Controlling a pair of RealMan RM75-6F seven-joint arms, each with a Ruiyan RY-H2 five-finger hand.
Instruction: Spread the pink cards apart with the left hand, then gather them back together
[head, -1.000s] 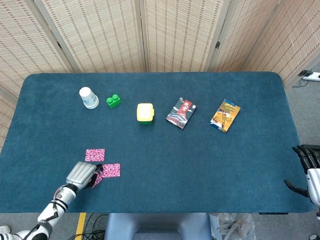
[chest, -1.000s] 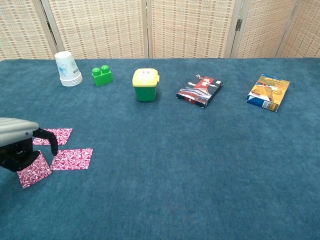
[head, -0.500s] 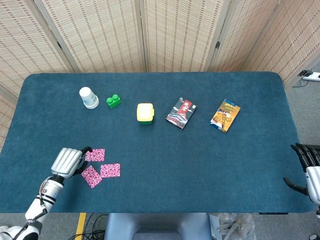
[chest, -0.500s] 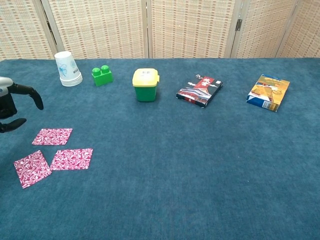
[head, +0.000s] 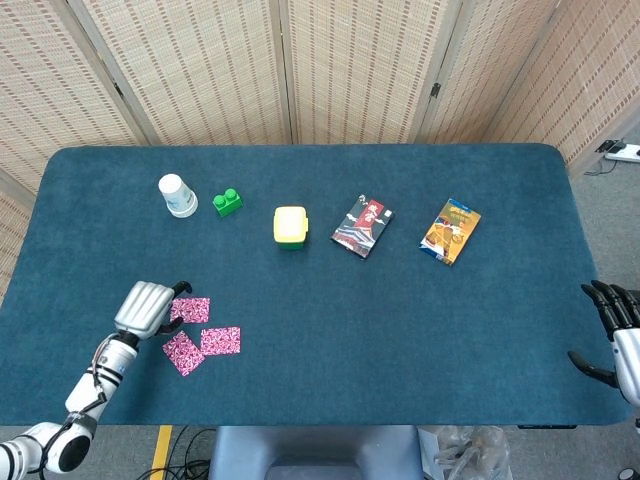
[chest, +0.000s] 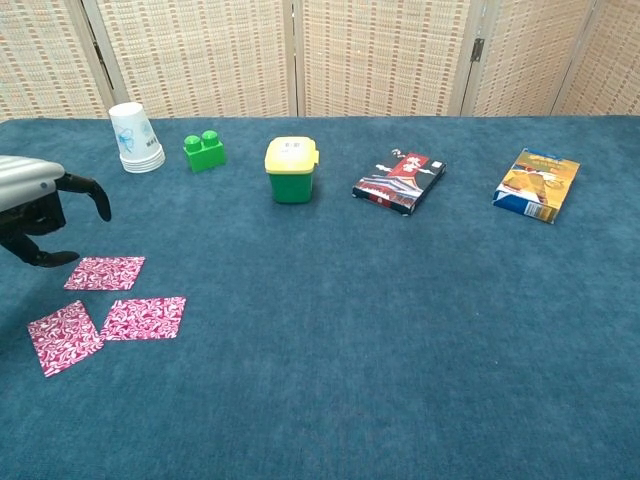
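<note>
My left hand (chest: 35, 215) hangs at the table's (head: 320, 390) near-left corner, fingers apart and curled over nothing, just above the farthest of the 3 pink cards (chest: 105, 307). Those cards lie flat and separated (2 nearly touch at a corner). Along the back I see a stack of paper cups (head: 177, 195), a green block (head: 227, 202), a yellow-lidded tub (head: 290, 226), a dark packet (head: 362, 227) and a yellow-orange box (head: 450, 231). My right hand (head: 612, 335) waits off the right edge, fingers spread, empty.
</note>
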